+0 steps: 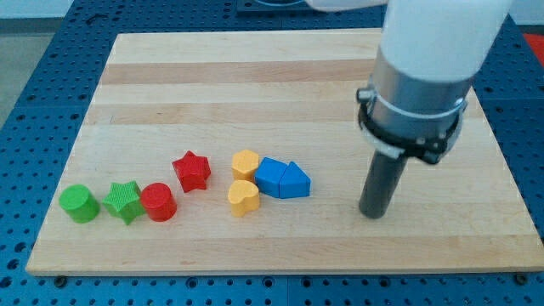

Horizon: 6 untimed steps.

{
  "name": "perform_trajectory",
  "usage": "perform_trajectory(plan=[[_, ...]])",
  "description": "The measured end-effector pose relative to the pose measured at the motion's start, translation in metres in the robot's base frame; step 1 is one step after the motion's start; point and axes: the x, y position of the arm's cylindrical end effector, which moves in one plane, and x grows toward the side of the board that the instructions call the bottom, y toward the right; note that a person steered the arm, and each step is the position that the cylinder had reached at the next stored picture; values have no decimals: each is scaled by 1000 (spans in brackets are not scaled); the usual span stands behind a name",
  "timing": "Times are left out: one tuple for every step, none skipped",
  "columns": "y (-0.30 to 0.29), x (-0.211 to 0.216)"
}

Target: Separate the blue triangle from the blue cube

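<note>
The blue triangle (295, 181) and the blue cube (270, 177) sit side by side and touching, just below the board's middle, the cube on the left. My tip (372, 213) rests on the board to the right of the blue triangle and slightly lower in the view, well apart from it. The rod rises from the tip to the arm's grey and white body.
A yellow hexagon-like block (246, 162) and a yellow heart (243, 197) touch the cube's left side. A red star (192, 170), red cylinder (158, 202), green star (124, 201) and green cylinder (79, 204) trail leftward. The wooden board (212, 76) sits on a blue pegboard.
</note>
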Motion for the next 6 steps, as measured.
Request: perform_trajectory(plan=[[-37, 16], [-64, -19], [-91, -52], [-106, -68], [-97, -68], [-55, -68]])
